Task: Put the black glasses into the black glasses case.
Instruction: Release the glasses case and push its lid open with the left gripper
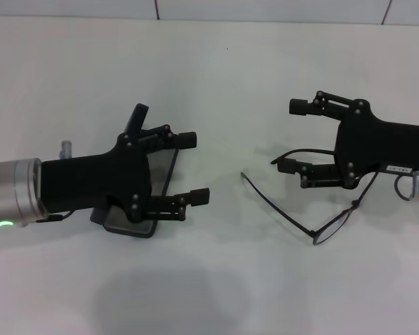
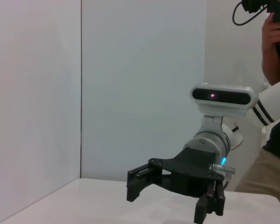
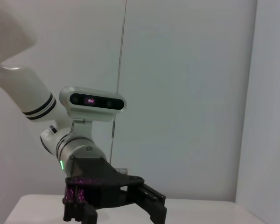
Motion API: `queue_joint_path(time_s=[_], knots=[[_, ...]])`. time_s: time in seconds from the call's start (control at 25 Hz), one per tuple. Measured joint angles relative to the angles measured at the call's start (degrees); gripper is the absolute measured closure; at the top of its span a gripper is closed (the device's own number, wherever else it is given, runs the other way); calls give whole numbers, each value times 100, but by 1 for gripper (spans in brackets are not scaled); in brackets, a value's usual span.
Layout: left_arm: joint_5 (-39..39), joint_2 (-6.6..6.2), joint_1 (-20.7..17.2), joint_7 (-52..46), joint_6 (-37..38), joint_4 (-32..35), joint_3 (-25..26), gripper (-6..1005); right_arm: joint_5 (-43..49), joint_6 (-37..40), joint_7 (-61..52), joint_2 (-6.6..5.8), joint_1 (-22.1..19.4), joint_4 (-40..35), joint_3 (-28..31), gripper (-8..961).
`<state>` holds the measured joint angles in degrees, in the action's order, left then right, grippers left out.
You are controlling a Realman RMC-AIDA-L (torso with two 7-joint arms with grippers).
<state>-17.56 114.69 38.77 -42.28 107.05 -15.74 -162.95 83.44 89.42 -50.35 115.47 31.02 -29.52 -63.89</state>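
Black glasses [image 1: 314,209] lie unfolded under the wide-open right tool [image 1: 293,136]; grasping comes next; left tool [image 1: 195,167] gapes over the black glasses case [image 1: 136,227].

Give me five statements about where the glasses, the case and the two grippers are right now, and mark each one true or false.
1. The black glasses lie on the table, outside the case. True.
2. The black glasses case is under the right gripper. False: it lies beneath the left gripper.
3. Both grippers have their fingers spread open. True.
4. The right gripper has lifted the glasses off the table. False: it hangs over them with open fingers, and the glasses rest on the table.
5. The glasses are folded shut. False: one temple arm stretches out across the table.
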Motion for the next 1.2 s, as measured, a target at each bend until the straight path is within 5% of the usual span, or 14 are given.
queue_joint_path(time_s=[0.56, 0.84, 1.0, 1.2], knots=[[-641, 47, -22, -516, -177, -166, -3, 122, 20, -57, 35, -54, -36, -34, -1, 81], [-634, 138, 444, -3509, -263, -1867, -7, 124, 27, -106, 35, -85, -43, -55, -1, 80], [-320, 380, 571, -4364, -273, -2868, -9, 124, 85, -135, 35, -77, -12, -57, 3, 80], [106, 455, 574, -4639, -505, -2968, -9, 124, 94, -137, 35, -52, 8, -65, 0, 80]])
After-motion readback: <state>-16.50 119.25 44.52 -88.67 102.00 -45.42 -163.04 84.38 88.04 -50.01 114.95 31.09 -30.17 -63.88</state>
